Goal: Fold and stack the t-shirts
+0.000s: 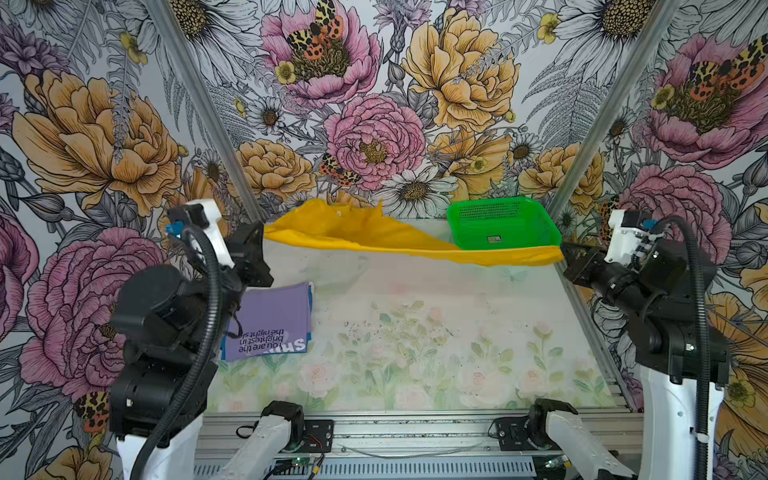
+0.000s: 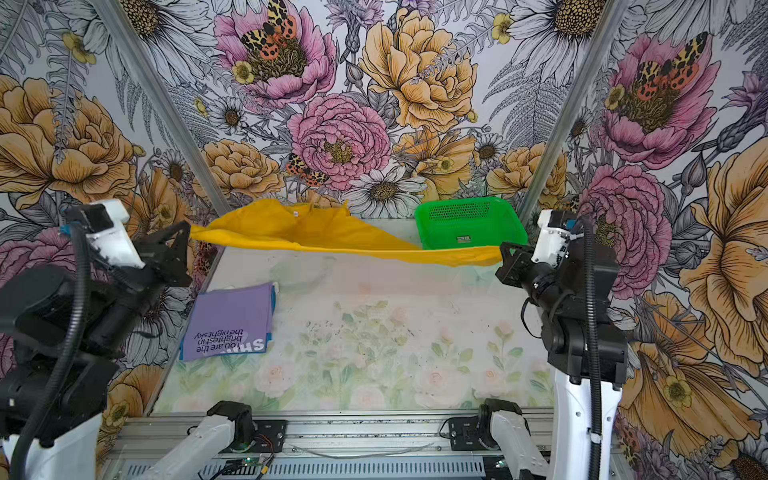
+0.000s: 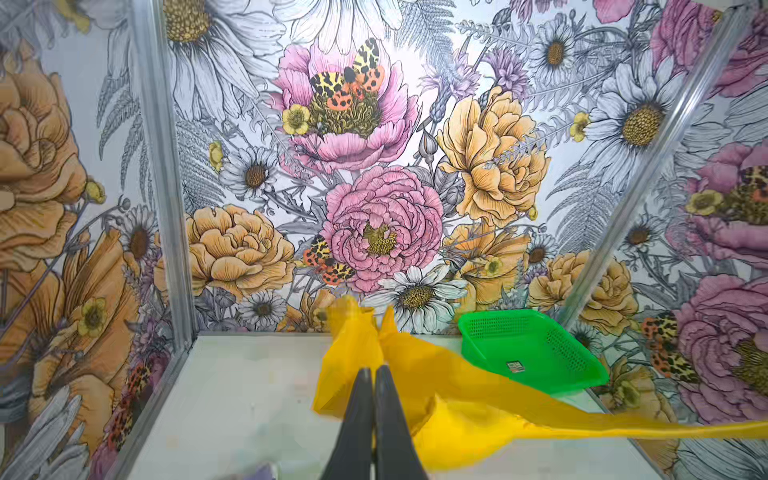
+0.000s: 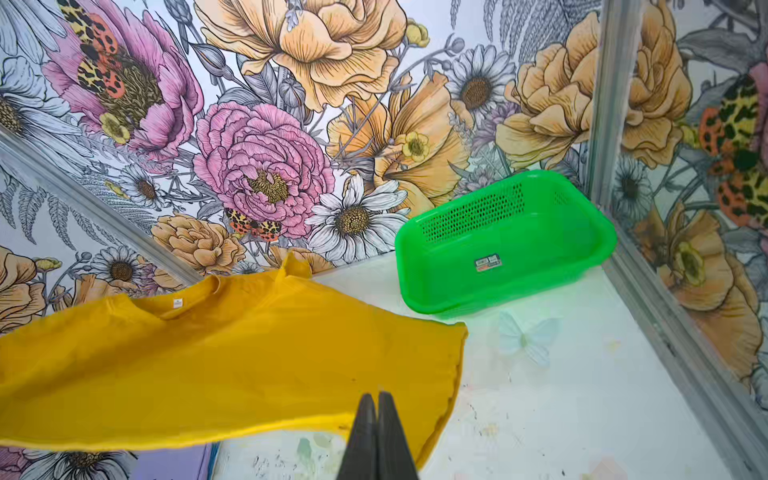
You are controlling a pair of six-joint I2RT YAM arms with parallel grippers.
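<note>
Mustard-yellow t-shirt (image 1: 365, 232): in both top views, stretched taut left to right over the far table (image 1: 415, 299), long axis running from arm to arm, collar toward the far wall.
Left gripper (image 1: 264, 235): clamped on the shirt's left end.
Right gripper (image 1: 562, 250): clamped on its right end, just near of the green basket (image 1: 490, 204).
Lavender t-shirt (image 1: 270, 316): folded flat at near left, a blue t-shirt (image 1: 310, 296) edging out beneath; left arm is nearer.
Left wrist view: jaws pressed together on yellow cloth trailing right.
Right wrist view: jaws pinched together on a hem corner; shirt spreads left.
Coming move: probably laying it flat, both ends lowered level.
</note>
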